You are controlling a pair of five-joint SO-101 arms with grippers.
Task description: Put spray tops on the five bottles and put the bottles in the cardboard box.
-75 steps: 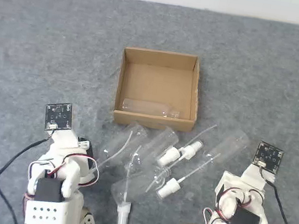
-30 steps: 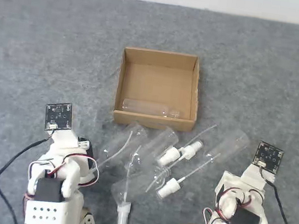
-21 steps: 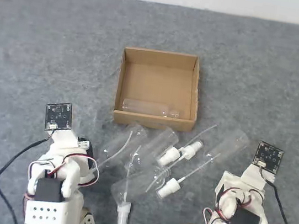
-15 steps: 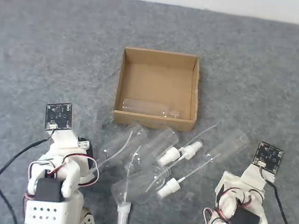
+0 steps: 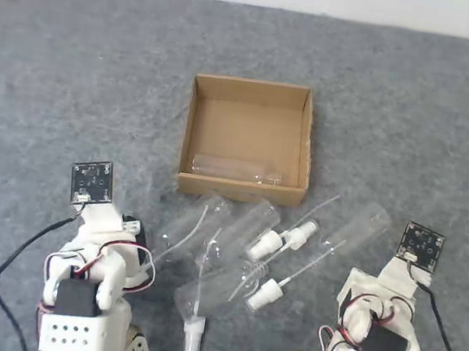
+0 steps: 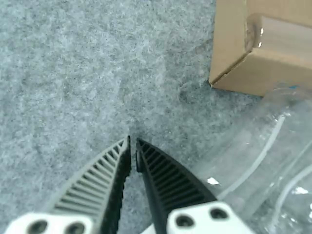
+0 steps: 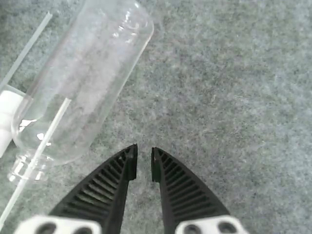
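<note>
One bottle (image 5: 227,168) is seen lying inside the cardboard box (image 5: 255,91), against the wall nearest the arms. The other four bottles and the loose spray tops (image 5: 265,296) lie heaped on the grey worktop (image 5: 74,74) between the two arms.

The left pincer (image 6: 132,141) is closed on nothing, low over bare worktop. A corner of the box lies ahead of it to its right, and a clear bottle (image 6: 258,146) just beside its right finger.

The right pincer (image 7: 143,151) is closed but for a narrow slit, and empty. Another bottle (image 7: 87,83) lies just ahead to its left, neck turned toward the heap.

The capping of a second bottle is judged to be the step in hand. For that, both pincers would have to be opened, one bottle gripped about its body and steadied, and a spray top's tube fed into the neck by the other arm.
</note>
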